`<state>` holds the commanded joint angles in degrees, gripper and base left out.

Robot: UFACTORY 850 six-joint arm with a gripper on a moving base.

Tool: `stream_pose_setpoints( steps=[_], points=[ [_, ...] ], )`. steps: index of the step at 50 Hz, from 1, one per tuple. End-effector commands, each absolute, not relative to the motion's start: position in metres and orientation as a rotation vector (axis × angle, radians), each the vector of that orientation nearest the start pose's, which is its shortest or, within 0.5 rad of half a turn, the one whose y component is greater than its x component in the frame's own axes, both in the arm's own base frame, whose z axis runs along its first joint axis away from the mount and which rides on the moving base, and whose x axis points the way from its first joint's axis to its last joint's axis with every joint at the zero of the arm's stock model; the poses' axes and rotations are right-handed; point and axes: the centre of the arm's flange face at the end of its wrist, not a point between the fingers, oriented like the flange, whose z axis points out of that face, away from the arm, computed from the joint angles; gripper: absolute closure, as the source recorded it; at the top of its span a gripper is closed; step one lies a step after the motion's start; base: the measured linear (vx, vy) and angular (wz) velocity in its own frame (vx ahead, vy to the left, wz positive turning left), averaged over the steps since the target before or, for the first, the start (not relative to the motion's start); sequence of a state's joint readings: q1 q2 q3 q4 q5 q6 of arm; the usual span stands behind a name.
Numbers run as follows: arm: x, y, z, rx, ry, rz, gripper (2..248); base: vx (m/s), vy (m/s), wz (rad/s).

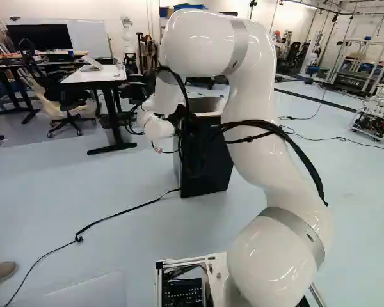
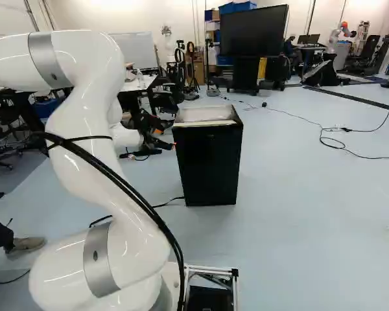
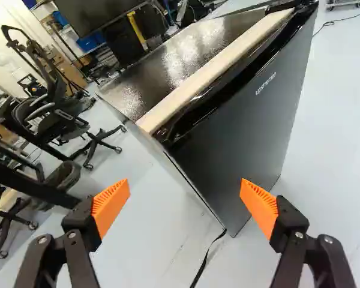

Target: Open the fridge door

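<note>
Pale blue floor (image 2: 298,214) spreads all around the small black fridge (image 2: 211,162), with a big dark screen (image 2: 254,30) on the far side of it and a white-topped desk (image 1: 93,77) beyond it to the left, while a black cord (image 1: 125,211) trails across the floor from its foot. Just beside the fridge, to its left in the right base view, the gripper (image 2: 163,137) has its two orange pads (image 3: 111,207) spread wide with nothing held. Seen from the wrist, the fridge lies ahead, its door (image 3: 246,126) partly beyond the gap and partly behind one finger; whether that finger touches it I cannot tell.
</note>
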<state>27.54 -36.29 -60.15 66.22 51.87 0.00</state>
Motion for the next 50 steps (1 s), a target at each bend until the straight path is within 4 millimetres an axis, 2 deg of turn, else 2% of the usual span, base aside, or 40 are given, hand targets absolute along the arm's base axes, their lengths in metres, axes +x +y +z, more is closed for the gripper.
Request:
stream_pose_setpoints(
  steps=[26, 50],
  points=[
    [0.594, 0.199, 0.305, -2.331, 1.338, -1.707, 3, 0.0, 0.0, 0.0],
    [0.6, 0.16, 0.305, -2.308, 1.467, -1.717, 3, 0.0, -0.002, -0.006]
  ],
)
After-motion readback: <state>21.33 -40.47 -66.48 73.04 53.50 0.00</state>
